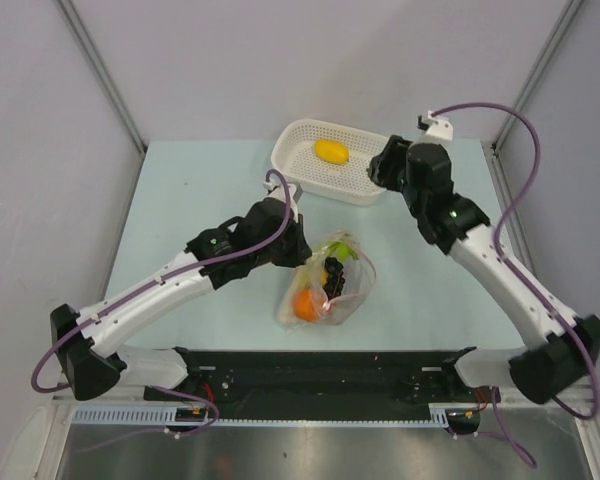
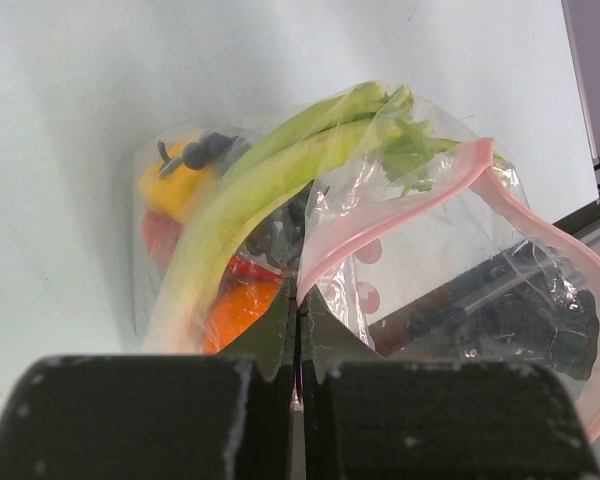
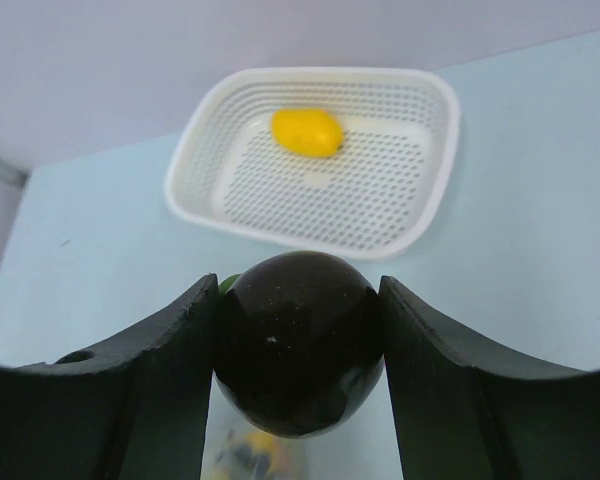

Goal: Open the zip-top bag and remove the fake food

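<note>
The clear zip-top bag [image 1: 352,283] lies mid-table with its pink zip strip [image 2: 410,215] open. Inside it are a long green stalk [image 2: 270,190], an orange [image 1: 306,305], a yellow piece [image 2: 175,180] and a red piece [image 2: 160,235]. My left gripper [image 1: 302,250] is shut on the bag's pink-edged rim [image 2: 298,300]. My right gripper [image 1: 378,172] is shut on a dark round fruit [image 3: 298,350] and holds it above the table just short of the white basket's near rim. A yellow lemon [image 3: 307,131] lies in the basket; it also shows in the top view [image 1: 331,151].
The white perforated basket [image 1: 298,165] stands at the back centre of the pale blue table; it also shows in the right wrist view [image 3: 420,190]. Grey walls close in the back and both sides. The black arm-mount rail [image 1: 320,370] runs along the near edge.
</note>
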